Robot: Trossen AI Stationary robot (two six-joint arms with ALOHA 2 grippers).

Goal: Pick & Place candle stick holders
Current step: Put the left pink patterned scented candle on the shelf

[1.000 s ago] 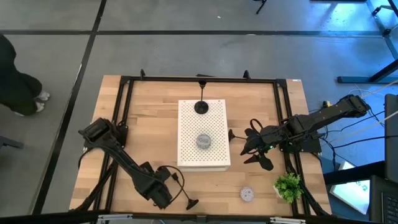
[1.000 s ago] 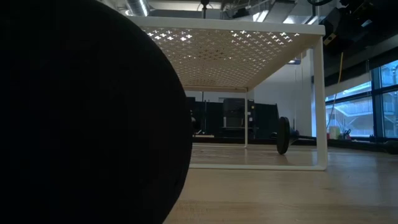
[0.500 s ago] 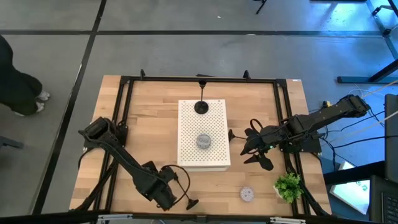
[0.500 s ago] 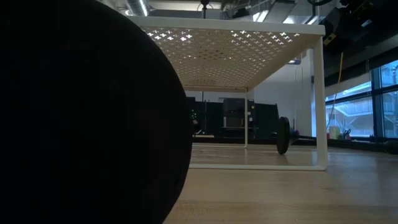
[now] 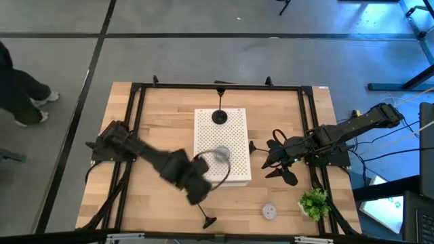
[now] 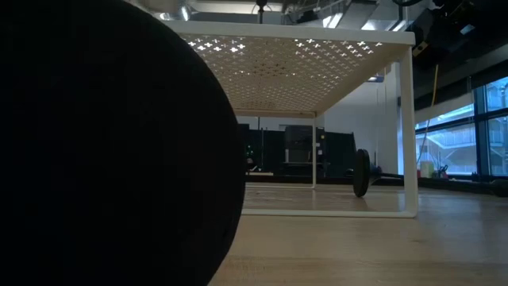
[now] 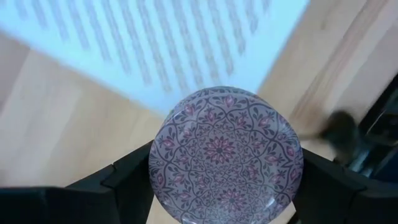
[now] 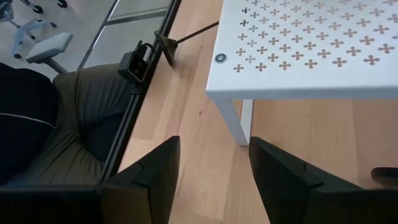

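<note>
Left gripper (image 5: pixel 203 177) has swung from the bench (image 5: pixel 163 122) edge toward the board (image 5: pixel 234 129); wrist view alone shows fingers (image 7: pixel 127 177) clamping a patterned puck (image 7: pixel 225 154). Right gripper (image 5: pixel 271 159) fingers apart.

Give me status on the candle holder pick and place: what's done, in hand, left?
Done, by the look of it: a black stemmed holder and a grey puck sit on the white perforated board.

In hand: the left gripper clamps a pink-patterned puck, beside the board's front-left corner.

Left: a black holder and a small puck at the front edge of the table, another black holder by the idle, open right gripper.
</note>
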